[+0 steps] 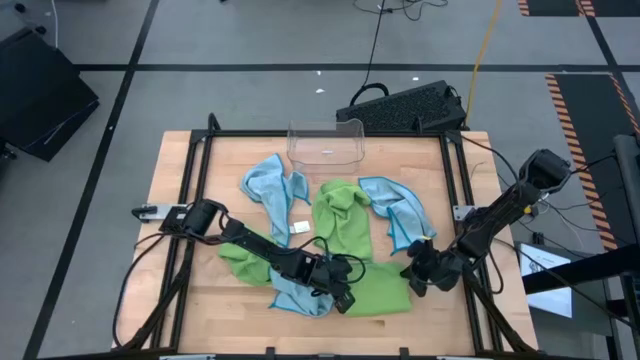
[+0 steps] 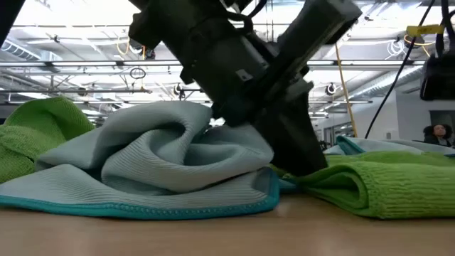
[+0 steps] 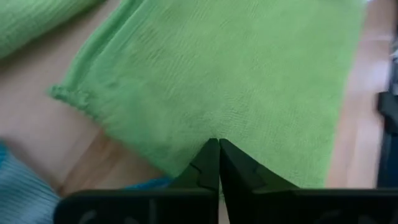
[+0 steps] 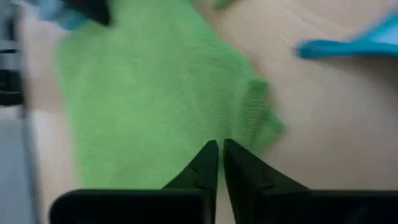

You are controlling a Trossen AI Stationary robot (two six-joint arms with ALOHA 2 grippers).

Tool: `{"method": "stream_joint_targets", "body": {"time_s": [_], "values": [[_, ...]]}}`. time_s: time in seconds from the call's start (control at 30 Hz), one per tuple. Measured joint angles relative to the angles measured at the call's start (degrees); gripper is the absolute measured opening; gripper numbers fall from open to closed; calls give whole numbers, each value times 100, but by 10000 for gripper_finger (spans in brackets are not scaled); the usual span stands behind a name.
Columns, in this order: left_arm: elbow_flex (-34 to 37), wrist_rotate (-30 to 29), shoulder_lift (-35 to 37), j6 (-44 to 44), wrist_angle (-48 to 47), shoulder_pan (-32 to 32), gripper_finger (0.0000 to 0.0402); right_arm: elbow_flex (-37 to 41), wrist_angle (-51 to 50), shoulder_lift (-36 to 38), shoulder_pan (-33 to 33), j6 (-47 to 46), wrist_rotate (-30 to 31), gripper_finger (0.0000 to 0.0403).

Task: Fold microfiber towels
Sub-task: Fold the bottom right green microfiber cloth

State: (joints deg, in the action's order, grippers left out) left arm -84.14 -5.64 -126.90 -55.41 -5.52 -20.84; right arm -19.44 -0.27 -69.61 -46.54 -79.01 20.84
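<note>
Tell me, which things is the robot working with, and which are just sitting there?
Working with: green towel with left gripper and right gripper shut at opposite edges; blue towels; other green towels.

Just sitting: clear plastic bin, black speckled case.

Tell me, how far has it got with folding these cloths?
Barely started, it seems: only one towel is folded over. Both grippers are at the folded lime green towel at the table's near edge, the left gripper with its fingers shut at one side, the right gripper shut at the other. Still crumpled are a blue towel, another blue towel, a green towel and more beneath the left arm.
</note>
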Motion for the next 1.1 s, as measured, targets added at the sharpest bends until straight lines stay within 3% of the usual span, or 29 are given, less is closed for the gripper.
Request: {"method": "stream_joint_targets", "body": {"time_s": [0.27, 0.5, 0.73, 0.97, 1.1], "values": [[0, -9, -1, 234, 33, -7, 28, -33, -120, 122, -26, -569, -320, 10], [2, 121, 41, 268, 367, -8, 30, -150, -122, 733, 35, -685, 2, 10], [2, -78, 63, 467, 975, 97, 30, -149, -184, 644, 581, -438, 132, 10], [0, -361, 63, 472, 268, 253, 30, -149, -454, 301, 994, -93, -756, 3], [4, -358, 60, 634, -174, 315, 30, -149, -529, 314, 990, -124, -894, 1]]}}
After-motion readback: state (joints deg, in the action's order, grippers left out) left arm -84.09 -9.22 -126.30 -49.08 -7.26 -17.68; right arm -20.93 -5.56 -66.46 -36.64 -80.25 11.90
